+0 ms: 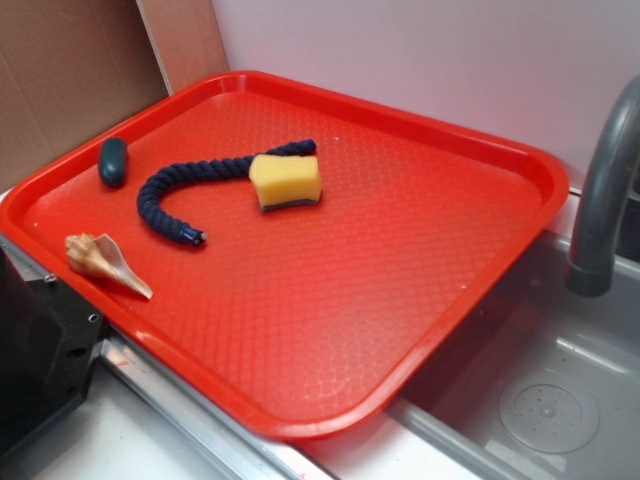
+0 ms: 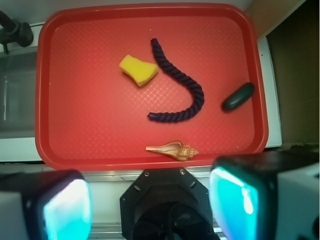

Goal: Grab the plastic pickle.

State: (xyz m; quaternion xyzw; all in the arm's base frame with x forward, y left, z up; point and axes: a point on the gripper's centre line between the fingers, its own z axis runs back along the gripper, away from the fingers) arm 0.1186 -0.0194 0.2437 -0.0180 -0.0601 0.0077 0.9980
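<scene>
Currently, the approach step is judged not yet begun: nothing is held, and the gripper is seen only in the wrist view, high above and back from the tray, with its 2 pale, teal-lit fingers spread wide apart at the bottom corners of the picture and nothing between them. No part of the gripper is identified in the exterior view.

The small, smooth, dark teal-green oval plastic pickle is recorded lying flat on the red textured plastic tray, close to the tray's raised rim near the middle of 1 short side. In the wrist view the pickle is found toward the right side, its long axis slanted. It is separated by a clear gap from the long dark-blue twisted rope, whose curve bends toward it without touching. The yellow sponge block rests against the rope's far end, well apart from the pickle. The tan spiral seashell lies near the tray edge closest to the robot base, also clear of the pickle.

Next move, as judged: the gripper is to be carried forward and to the right in the wrist view, centred over the pickle, and turned so the fingers straddle its short axis. A descent beside the rim is then called for, with care that the outer finger is not fouled by the rim. The smooth surface is expected to slip if the pickle is pinched off-centre.
</scene>
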